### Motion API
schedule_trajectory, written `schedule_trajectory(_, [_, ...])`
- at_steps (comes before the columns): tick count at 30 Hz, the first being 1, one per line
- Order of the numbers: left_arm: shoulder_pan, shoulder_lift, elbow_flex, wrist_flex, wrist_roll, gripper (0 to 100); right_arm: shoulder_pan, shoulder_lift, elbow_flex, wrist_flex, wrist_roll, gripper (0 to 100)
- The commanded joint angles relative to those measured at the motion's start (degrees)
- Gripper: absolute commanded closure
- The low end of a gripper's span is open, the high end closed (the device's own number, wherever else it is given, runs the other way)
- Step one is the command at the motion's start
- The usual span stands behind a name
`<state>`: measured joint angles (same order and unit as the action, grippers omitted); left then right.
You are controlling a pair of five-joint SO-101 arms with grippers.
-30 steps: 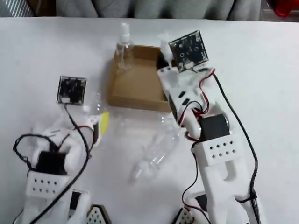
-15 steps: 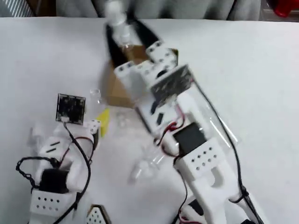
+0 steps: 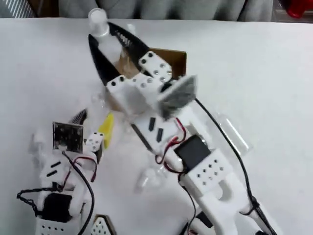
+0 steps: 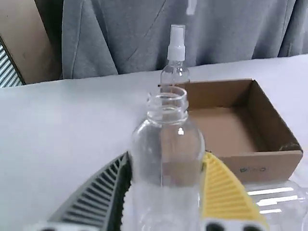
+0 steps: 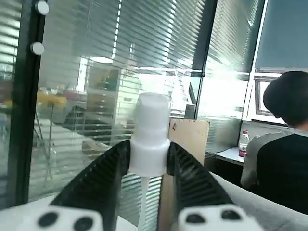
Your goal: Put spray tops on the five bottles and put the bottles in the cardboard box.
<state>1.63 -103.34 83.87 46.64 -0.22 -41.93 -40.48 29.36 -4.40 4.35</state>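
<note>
- The right gripper (image 3: 101, 30) is clenched on a white spray top (image 3: 97, 19), with its two black fingers (image 5: 108, 168) pressing the collar from either side and only a narrow gap between them
- In the right wrist view the spray top (image 5: 151, 122) stands upright in the right gripper (image 5: 148, 149), with its thin tube hanging down between the fingers
- From above, this gripper is held out past the far left corner of the box (image 3: 173, 56)
- The left gripper (image 4: 166, 166) grasps an open bottle (image 4: 166, 144) around its body, grey finger on one side and yellow finger (image 4: 224, 192) on the other, spread as wide as the bottle
- The open bottle is upright, its neck bare, on the near side of the box (image 4: 226, 127)
- A capped bottle (image 4: 174, 65) stands upright inside the box, at its far left corner
- A lying bottle (image 3: 149, 174) rests on the white table (image 3: 274, 73) beside the right arm, in front of the box
</note>
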Motion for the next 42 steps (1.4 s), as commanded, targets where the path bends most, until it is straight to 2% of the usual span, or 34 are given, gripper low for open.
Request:
schedule_trajectory(1, [0.57, -1.19, -0.35, -2.02, -0.7, 98, -0.66, -3.56, -0.18, -0.66, -5.63, 98.4])
schedule_trajectory(4, [0.57, -1.19, -0.35, -2.02, -0.44, 98, -0.75, -4.35, 1.14, -0.92, -5.71, 98.4])
schedule_trajectory(9, [0.04, -1.19, -0.44, -4.75, 6.86, 98, -0.84, -4.09, 2.11, -0.92, -5.63, 98.4])
schedule_trajectory(13, [0.13, -1.19, -0.35, -5.1, 6.86, 98, -0.75, -4.0, 2.2, -0.75, -5.63, 98.4])
schedule_trajectory(17, [0.48, -1.19, -0.09, -5.19, 3.52, 98, -0.92, -2.24, 3.52, -1.01, -4.48, 98.4])
schedule_trajectory(24, [0.48, -1.19, 0.0, -5.19, 2.99, 98, -0.92, 3.21, 3.69, -5.41, -2.81, 98.4])
schedule_trajectory(33, [0.48, -1.19, 0.0, -5.19, 2.99, 98, -3.3, 4.79, 3.87, -5.05, -2.46, 98.4])
schedule_trajectory(42, [0.31, -1.19, 0.09, -4.92, 2.99, 98, -3.65, 5.41, 3.25, 1.89, -2.29, 98.4])
